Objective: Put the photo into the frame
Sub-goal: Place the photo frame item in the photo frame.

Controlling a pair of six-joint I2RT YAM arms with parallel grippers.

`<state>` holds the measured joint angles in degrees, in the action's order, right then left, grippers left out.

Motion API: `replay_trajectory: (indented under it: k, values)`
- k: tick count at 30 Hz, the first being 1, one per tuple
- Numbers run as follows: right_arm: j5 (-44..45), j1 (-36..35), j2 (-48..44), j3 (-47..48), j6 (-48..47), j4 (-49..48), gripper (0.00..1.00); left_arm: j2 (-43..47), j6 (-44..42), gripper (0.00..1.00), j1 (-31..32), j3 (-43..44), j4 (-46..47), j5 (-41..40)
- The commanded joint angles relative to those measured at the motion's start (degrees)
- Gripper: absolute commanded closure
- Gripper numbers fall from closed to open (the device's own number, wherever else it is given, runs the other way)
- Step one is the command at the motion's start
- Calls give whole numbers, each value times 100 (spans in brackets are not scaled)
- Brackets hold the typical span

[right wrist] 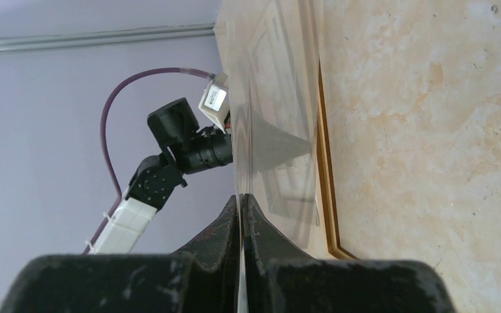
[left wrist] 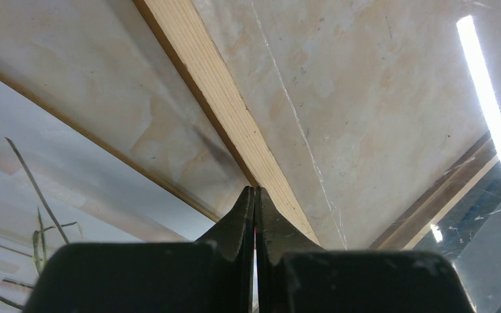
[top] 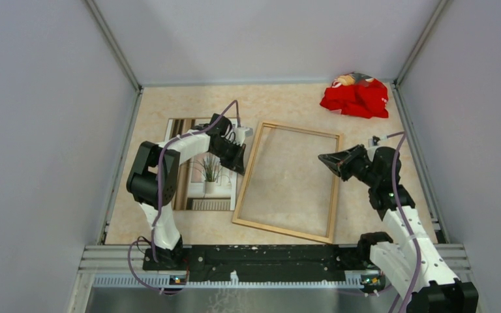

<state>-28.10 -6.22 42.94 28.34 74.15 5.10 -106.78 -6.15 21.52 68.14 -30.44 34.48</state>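
Observation:
The frame lies flat in the middle of the table, pale wood side up; one rail of it shows in the left wrist view and another in the right wrist view. The photo lies picture side up to its left, partly under my left arm, with its edge close by. A thin clear sheet slopes over the frame, its right side lifted. My right gripper is shut on its right edge. My left gripper, over the frame's left rail, is shut on nothing.
A crumpled red cloth lies at the back right corner. Grey walls close in the table on three sides. A black mounting rail runs along the near edge.

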Motion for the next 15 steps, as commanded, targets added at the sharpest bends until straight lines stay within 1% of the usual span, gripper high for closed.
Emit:
replay_trajectory:
  k: [1,11,13,15]
  values:
    - [79,-117,-24,365,133,-349,100,-81,-79,97,9,-11,-32,139]
    - [-152,-143,92,97,-258,-474,100,-120,-112,97,7,49,-72,94]
    - [-251,-143,155,19,-256,-729,100,-129,-114,98,10,50,-88,88]
    - [-295,-143,208,-10,-272,-777,100,-116,-119,98,4,35,-85,92]
